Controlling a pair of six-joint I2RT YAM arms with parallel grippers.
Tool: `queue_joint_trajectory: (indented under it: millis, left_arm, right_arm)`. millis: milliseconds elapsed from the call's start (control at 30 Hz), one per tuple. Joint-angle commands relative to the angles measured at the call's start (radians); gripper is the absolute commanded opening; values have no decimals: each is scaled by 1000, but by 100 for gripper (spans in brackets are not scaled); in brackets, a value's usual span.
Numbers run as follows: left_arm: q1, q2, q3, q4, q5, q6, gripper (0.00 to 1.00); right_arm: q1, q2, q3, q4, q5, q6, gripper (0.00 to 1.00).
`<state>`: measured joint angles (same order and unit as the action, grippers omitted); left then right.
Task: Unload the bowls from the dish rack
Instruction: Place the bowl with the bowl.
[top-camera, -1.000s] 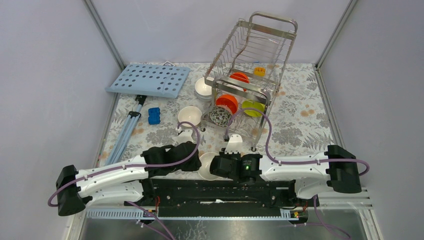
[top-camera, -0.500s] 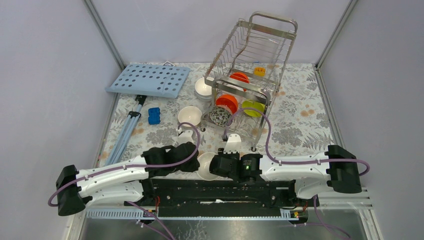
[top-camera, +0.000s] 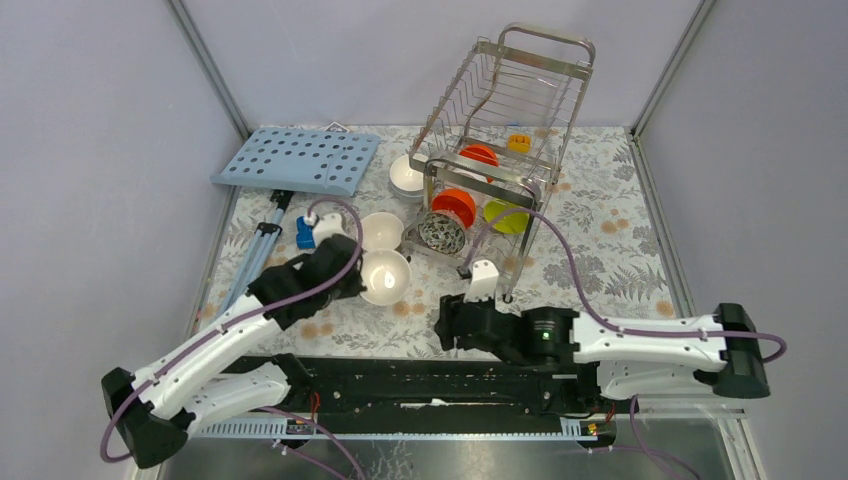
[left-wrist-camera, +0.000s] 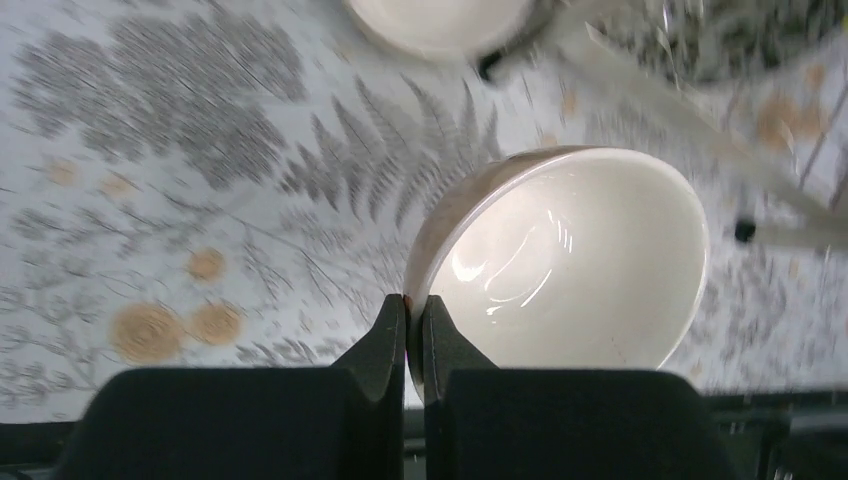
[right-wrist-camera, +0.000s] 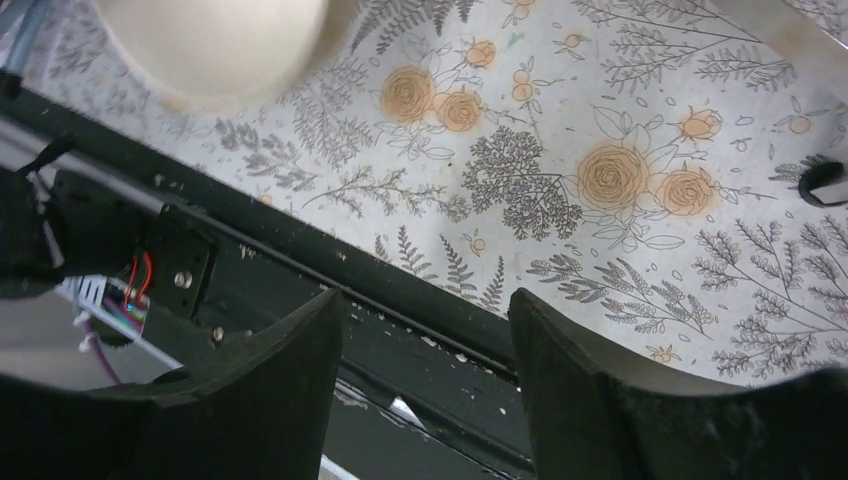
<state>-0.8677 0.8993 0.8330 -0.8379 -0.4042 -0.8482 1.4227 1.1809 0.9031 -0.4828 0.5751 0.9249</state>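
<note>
In the top external view, the left gripper (top-camera: 356, 277) is pinching the rim of a cream-beige bowl (top-camera: 386, 277) at 8 o'clock from the dish rack (top-camera: 505, 120), just beside a white bowl (top-camera: 380, 230), so setting it down is risking a knock. In the left wrist view, that gripper (left-wrist-camera: 413, 312) is clamping only a sliver of rim at the bowl's (left-wrist-camera: 570, 260) 9 o'clock, so the glossy, tilted bowl is threatening to slip. In the right wrist view, the right gripper (right-wrist-camera: 425, 390) is gaping empty over the desk (right-wrist-camera: 620, 250), offering no support.
</note>
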Motion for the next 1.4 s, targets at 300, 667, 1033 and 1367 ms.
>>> queue_joint_trajectory:
  millis: [300, 667, 1033, 1367]
  left_arm:
    - [480, 167, 201, 203, 179, 201, 0]
    - [520, 425, 319, 309, 231, 195, 0]
    - [564, 545, 324, 360, 282, 196, 0]
    - [581, 588, 281, 401, 321, 192, 0]
  right_arm:
    - [17, -279, -437, 419, -290, -192, 62]
    - [54, -269, -495, 499, -317, -194, 61]
    - [97, -226, -481, 527, -285, -192, 61]
    - [123, -203, -464, 521, -250, -185, 61]
